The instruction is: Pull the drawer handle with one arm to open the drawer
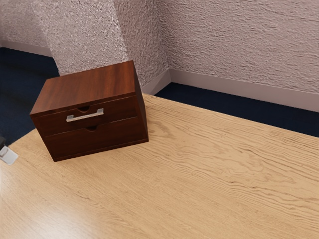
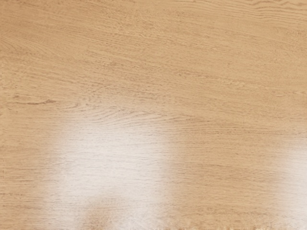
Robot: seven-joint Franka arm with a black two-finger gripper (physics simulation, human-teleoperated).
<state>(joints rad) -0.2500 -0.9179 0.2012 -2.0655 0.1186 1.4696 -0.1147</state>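
Observation:
A dark brown wooden cabinet (image 1: pixel 89 107) with two drawers stands on the light wooden table (image 1: pixel 199 174), toward the exterior view's left. The upper drawer (image 1: pixel 114 110) carries a silver bar handle (image 1: pixel 84 115) and sits flush with the cabinet front. Below it, the lower drawer (image 1: pixel 94 137) has a small notch and no handle, and it is also flush. In the wrist view, bare table top (image 2: pixel 153 72) with pale glare patches lies under my hand.
A small grey-white part (image 1: pixel 8 156) with a dark piece above it pokes in at the exterior view's left edge, by the table's rim. Rough pink walls and a dark blue floor lie behind the cabinet. Open table top stretches to the cabinet's right and front.

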